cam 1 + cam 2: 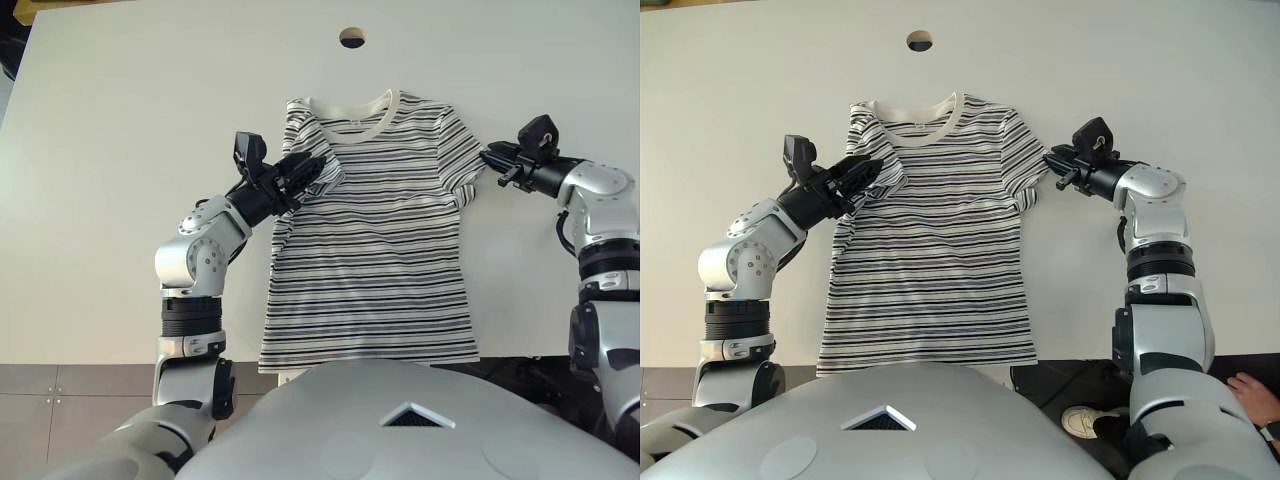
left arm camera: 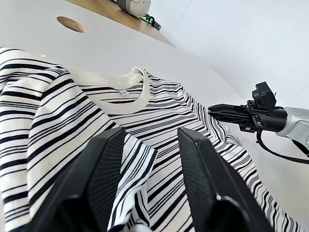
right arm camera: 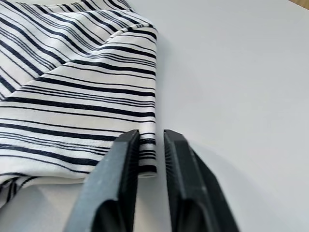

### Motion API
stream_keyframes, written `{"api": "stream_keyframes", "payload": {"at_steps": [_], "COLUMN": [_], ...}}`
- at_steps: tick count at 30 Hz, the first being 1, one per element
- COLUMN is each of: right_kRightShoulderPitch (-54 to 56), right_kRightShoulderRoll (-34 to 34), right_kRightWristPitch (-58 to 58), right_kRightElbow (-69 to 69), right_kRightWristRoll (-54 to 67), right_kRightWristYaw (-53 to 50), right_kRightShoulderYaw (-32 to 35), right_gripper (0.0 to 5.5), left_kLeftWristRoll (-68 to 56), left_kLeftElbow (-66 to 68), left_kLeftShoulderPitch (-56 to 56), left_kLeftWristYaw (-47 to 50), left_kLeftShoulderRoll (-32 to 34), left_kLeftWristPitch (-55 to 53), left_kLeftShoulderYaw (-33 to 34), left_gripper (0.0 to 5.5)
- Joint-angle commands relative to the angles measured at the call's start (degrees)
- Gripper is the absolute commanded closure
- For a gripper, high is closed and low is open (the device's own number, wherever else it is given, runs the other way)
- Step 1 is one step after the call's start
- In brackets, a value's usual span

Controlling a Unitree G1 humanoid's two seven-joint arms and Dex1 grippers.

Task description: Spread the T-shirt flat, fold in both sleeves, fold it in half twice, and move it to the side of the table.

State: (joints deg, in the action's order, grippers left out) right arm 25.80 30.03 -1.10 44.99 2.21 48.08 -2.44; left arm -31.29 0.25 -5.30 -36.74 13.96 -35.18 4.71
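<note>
Left gripper (image 2: 152, 133): fingers stand well apart, and a raised fold of the left sleeve (image 2: 137, 159) runs up between them. We cannot see either pad pressing the cloth.

Right gripper (image 3: 151, 133): fingers drawn almost together, with the hem of the right sleeve (image 3: 120, 96) in the narrow gap, low to the table (image 1: 120, 150).

T-shirt (image 1: 375, 250): striped, with a cream collar (image 1: 352, 115). It lies front up near the middle of the white table, collar on the far side and hem at the near edge. The body is mostly flat. The left shoulder is bunched where the left gripper meets it; the right sleeve points out to the right.

There is a dark round hole (image 1: 352, 38) in the tabletop beyond the collar, well apart from the shirt.
</note>
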Motion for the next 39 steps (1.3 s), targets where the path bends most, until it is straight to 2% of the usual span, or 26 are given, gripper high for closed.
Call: {"api": "stream_keyframes", "payload": {"at_steps": [1, 7, 16, 23, 30, 39], "right_kRightShoulderPitch": [-1.92, -1.80, -6.10, -8.85, -3.64, 3.42], "right_kRightShoulderRoll": [0.43, 1.04, 1.97, -0.10, -8.16, -16.63], "right_kRightWristPitch": [1.68, 2.70, 9.46, 16.09, 21.03, 23.70], "right_kRightElbow": [-1.62, -4.19, -24.65, -38.33, -36.56, -23.03], "right_kRightWristRoll": [-0.94, -0.40, 2.31, 3.58, 3.37, 3.99], "right_kRightWristYaw": [0.53, 0.59, 0.99, 0.34, -3.35, -10.99], "right_kRightShoulderYaw": [-0.92, -0.50, 0.58, -2.26, -6.86, -6.06], "right_gripper": [5.36, 5.36, 5.36, 5.36, 5.36, 5.36], "left_kLeftWristRoll": [0.34, 0.51, 0.46, 0.83, 0.59, 0.29], "left_kLeftElbow": [-0.63, -0.61, -0.26, 0.78, 1.11, 1.75], "left_kLeftShoulderPitch": [0.03, 0.10, 0.29, 0.10, 0.49, 0.72], "left_kLeftWristYaw": [0.60, 0.75, 0.82, 0.91, 0.72, 1.35], "left_kLeftShoulderRoll": [0.15, 0.01, -0.70, -1.11, -1.66, -3.22], "left_kLeftWristPitch": [0.59, 0.87, 1.50, 2.58, 3.60, 4.80], "left_kLeftShoulderYaw": [-0.02, -0.16, -0.32, -0.31, -0.11, 0.09], "left_gripper": [3.46, 3.46, 3.46, 3.46, 3.46, 3.46]}}
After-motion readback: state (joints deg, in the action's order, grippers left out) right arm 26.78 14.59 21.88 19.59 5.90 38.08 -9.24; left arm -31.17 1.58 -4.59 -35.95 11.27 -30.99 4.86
